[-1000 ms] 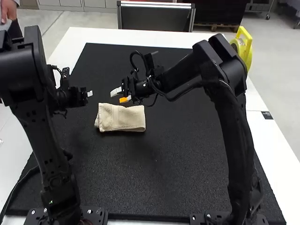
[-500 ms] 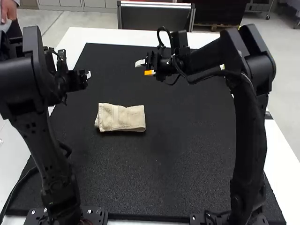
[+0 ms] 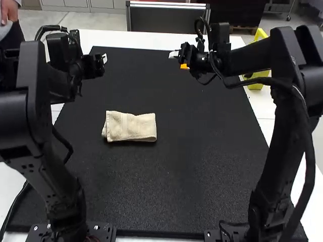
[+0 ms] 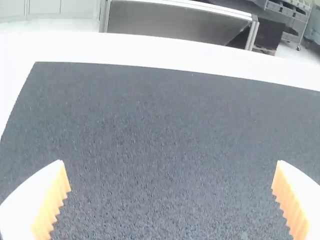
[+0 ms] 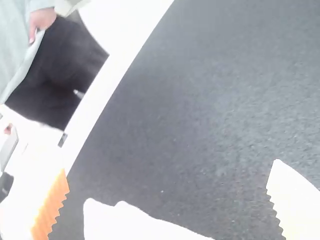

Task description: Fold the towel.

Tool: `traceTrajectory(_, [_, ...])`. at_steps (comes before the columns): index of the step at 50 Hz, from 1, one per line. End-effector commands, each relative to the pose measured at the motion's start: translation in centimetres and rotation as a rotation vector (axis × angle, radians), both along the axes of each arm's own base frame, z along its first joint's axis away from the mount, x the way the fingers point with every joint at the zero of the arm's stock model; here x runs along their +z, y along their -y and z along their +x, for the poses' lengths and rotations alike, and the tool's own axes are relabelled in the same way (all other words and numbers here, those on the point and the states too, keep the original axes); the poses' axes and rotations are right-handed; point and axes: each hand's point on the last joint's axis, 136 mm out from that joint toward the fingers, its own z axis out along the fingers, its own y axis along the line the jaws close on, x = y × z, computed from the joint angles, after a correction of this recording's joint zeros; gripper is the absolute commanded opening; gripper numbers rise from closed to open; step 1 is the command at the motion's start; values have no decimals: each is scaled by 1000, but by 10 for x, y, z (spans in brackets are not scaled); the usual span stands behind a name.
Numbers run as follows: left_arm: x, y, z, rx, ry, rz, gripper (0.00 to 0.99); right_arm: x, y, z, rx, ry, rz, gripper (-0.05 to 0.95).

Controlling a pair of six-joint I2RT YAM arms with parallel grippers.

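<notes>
Judging by the folded towel [image 3: 131, 126] (tidy enough), I'd call folding finished; left tool [image 4: 170, 162], towards its eleven o'clock, and right tool [image 5: 170, 166], towards one, are spread.

We identify the towel [image 3: 137, 128] as cream with a faint tonal band, the mat [image 3: 166, 176] as speckled black, the tabletop [image 3: 111, 38] as white. We note white fingers [image 5: 296, 206] with orange pads [image 5: 51, 207] on the right hand [image 3: 179, 60].
</notes>
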Motion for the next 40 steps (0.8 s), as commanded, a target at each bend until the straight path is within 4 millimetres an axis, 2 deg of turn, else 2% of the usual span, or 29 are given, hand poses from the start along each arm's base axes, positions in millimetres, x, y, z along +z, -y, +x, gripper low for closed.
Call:
traceTrajectory(1, [36,-8,-5,99,94,36,959,22,28,-2,-67,53,2,921])
traceTrajectory(14, [59,8,-28,136,194,104,959,22,70,-17,-182,74,-26,921])
traceTrajectory(27, [73,20,-59,144,291,113,959,9,121,-37,-311,94,-59,921])
traceTrajectory(32, [74,21,-72,148,320,116,959,9,136,-49,-337,147,-82,921])
traceTrajectory(40, [66,24,-87,147,338,117,959,19,154,-66,-387,254,-76,920])
